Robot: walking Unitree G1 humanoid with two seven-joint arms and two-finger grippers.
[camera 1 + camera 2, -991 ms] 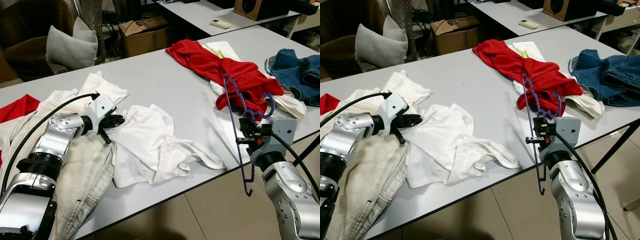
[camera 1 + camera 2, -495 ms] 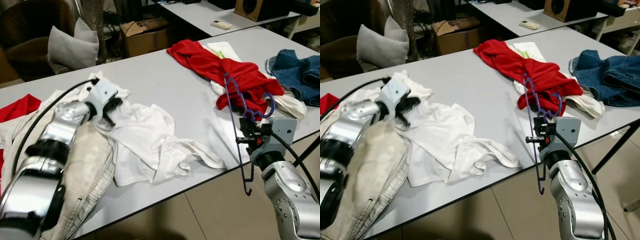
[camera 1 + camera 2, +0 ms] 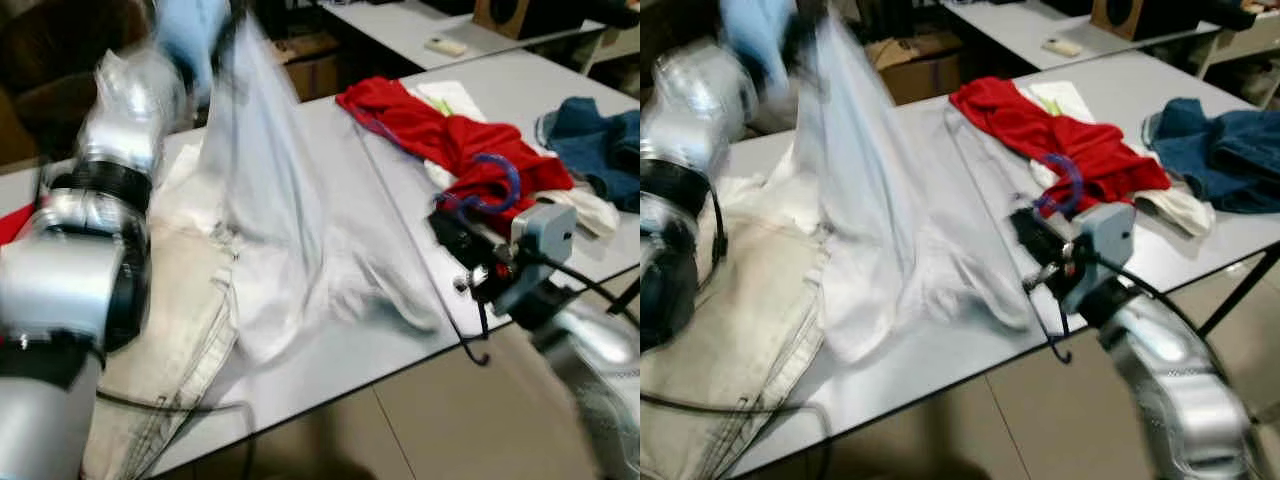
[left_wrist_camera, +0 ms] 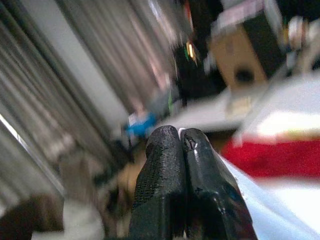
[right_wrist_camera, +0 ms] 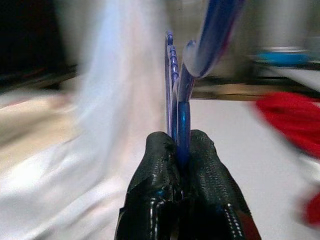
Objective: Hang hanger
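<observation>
On the grey table (image 3: 330,150) before us lie heaps of clothing, and much of the scene is blurred. Our left gripper (image 4: 186,141) is raised high at the far left, its two black fingers pressed together on the top of a white shirt (image 3: 265,190); a sliver of white cloth shows between the tips in the left wrist view. The shirt hangs down from there in a long drape, its lower part resting on the table near the front edge. To the left of it lies a beige garment (image 3: 170,330), spread flat toward the near left corner.

Our right gripper (image 5: 179,142) is at the near right edge of the table, its fingers clamped on a blue hanger (image 5: 176,95). The hanger's long thin bar (image 3: 400,225) slants across the table toward the far left, and its curved hook (image 3: 495,180) sits over the red garment (image 3: 450,135). A small dark hook end (image 3: 480,350) dangles below the table edge.

At the far right lie blue jeans (image 3: 600,140), just beside a white cloth (image 3: 590,205).
</observation>
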